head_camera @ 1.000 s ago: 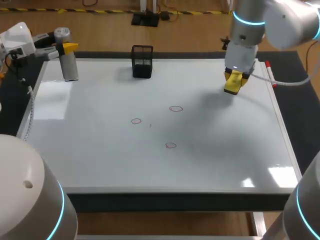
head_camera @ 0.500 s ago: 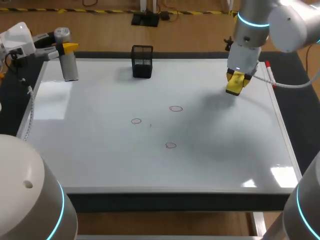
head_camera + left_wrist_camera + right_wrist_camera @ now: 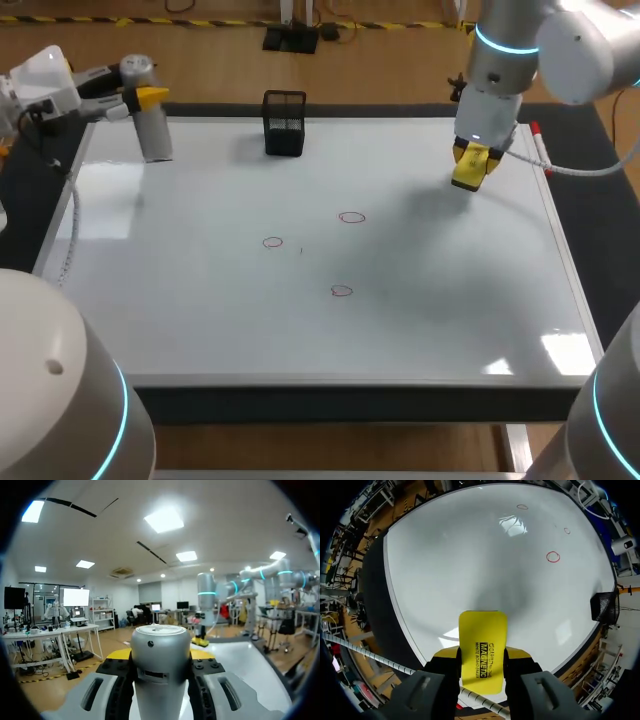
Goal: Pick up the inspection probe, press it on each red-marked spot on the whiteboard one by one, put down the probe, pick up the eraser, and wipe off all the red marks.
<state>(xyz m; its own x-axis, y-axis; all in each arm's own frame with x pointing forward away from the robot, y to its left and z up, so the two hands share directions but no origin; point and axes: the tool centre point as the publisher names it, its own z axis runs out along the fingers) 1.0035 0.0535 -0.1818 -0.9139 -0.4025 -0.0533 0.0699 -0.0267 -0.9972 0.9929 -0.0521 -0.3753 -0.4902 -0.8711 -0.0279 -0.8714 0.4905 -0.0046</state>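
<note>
The inspection probe, a grey cylinder, stands upright over the whiteboard's far left corner, with my left gripper shut on it; the left wrist view has the probe filling the space between the fingers. My right gripper is at the far right of the board, shut on the yellow eraser, which hangs above the board. In the right wrist view the eraser sticks out ahead of the gripper. Three small red rings lie mid-board.
A black mesh holder stands at the board's far edge, between the two grippers. A red-capped marker lies along the far right rim. A white cable trails down the board's left side.
My left arm has carried the probe a little to the right along the far edge. The right arm with the eraser shifted slightly back and right, then held still.
</note>
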